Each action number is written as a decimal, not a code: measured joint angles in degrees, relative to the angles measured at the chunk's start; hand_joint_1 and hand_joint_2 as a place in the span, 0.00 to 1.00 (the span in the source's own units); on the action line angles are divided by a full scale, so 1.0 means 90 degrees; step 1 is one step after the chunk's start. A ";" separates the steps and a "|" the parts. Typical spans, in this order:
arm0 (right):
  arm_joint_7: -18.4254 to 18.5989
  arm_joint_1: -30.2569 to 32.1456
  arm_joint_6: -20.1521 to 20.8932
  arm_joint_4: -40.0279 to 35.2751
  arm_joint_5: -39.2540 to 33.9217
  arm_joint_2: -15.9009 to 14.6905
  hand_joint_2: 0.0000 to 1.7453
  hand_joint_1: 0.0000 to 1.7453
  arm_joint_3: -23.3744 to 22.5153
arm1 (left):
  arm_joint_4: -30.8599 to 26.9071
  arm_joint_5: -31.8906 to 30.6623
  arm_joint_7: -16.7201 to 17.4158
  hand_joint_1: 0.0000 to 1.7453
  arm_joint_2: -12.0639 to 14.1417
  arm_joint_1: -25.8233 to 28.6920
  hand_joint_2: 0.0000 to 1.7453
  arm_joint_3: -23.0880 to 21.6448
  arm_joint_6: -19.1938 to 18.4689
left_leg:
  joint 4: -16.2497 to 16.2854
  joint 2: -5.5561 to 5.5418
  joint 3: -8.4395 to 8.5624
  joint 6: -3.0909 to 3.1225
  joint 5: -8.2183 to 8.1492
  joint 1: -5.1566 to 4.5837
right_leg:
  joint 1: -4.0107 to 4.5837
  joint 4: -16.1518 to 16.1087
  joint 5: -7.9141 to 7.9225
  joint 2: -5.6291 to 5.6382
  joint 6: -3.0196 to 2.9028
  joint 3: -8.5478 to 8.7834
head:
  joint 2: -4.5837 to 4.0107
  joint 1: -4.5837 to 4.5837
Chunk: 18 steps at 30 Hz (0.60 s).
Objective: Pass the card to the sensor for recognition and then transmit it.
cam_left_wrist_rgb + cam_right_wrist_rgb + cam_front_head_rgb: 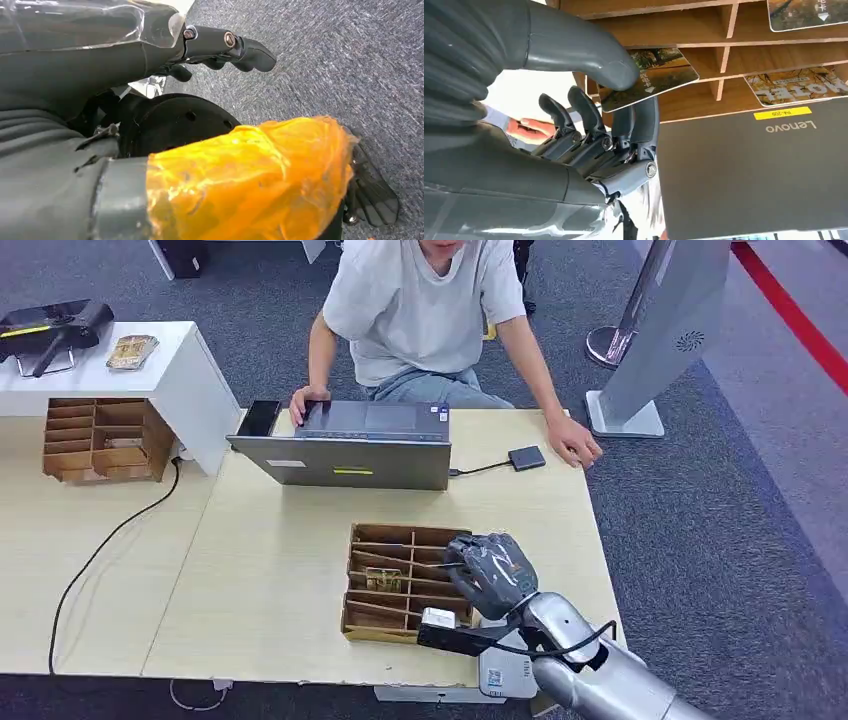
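Card (649, 80), flat, glossy, in right hand (609, 125)

The silver right arm (600, 665) reaches forward from the near right, its grey plastic-wrapped right robot hand (492, 572) pinching a card between thick thumb and dark fingers (644, 120). The left robot hand (220, 47) hangs low, fingers loosely apart, holding nothing.

Head view: even, soft overhead light, faint shadows under laptop (345, 445) & organizer (405, 580); sharp throughout. Left wrist view: glare on clear plastic wrap (85, 22), orange film (245, 175) soft-focus. Right wrist view: bright blown-out patch behind fingers (589, 125), thumb slightly blurred.
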 joint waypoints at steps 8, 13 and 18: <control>0.0000 -0.0009 0.0017 0.0002 -0.0005 0.0019 1.00 0.90 0.0012 | 0.0000 0.0000 0.0000 0.00 0.0000 0.0000 0.00 0.0000 0.0000 | 0.0000 0.0000 0.0000 0.0000 0.0000 0.0000 | 0.0000 0.0000 0.0000 0.0000 0.0000 0.0000 | 0.0000 0.0000; -0.0010 -0.0024 0.0005 0.0005 -0.0005 0.0024 1.00 0.91 0.0027 | 0.0000 0.0000 0.0000 0.00 0.0000 0.0002 0.00 0.0002 0.0000 | 0.0000 0.0000 -0.0001 0.0000 0.0000 0.0000 | 0.0000 0.0000 0.0000 0.0000 0.0000 0.0000 | 0.0000 0.0000; -0.0012 -0.0069 -0.0027 -0.0010 -0.0005 0.0024 1.00 0.91 0.0027 | 0.0000 0.0000 0.0002 0.00 0.0000 0.0002 0.00 0.0000 0.0000 | 0.0000 0.0000 0.0000 0.0000 0.0000 0.0000 | 0.0000 0.0000 0.0000 0.0000 0.0000 0.0000 | 0.0000 0.0000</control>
